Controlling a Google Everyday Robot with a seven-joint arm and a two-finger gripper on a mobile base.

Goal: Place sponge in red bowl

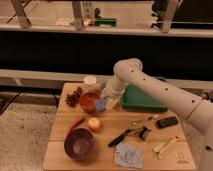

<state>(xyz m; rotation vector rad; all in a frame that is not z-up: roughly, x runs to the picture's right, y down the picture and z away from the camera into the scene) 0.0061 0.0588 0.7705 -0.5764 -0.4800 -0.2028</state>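
- Camera view: the white arm (150, 85) reaches in from the right edge of the frame and bends down toward the centre, ending in the pincer (105, 101) at the right rim of the red bowl (89, 100).
- The sponge (101, 104), a small blue-grey block, sits in the pincer's grip, touching or just overlapping the bowl's right rim; whether it rests on the rim or hangs above it cannot be told.
- The bowl stands in the upper left part of the wooden desk (110, 130), beside a green tray (141, 100) on its right.
- Lower left lies the purple bowl (79, 143); the wrinkled cloth (127, 154) lies at the bottom centre, well apart from the task.
- Judgement: the carry looks nearly complete and the placing step is in hand. The next move calls for a small shift left so the sponge is over the bowl's hollow, then letting go.
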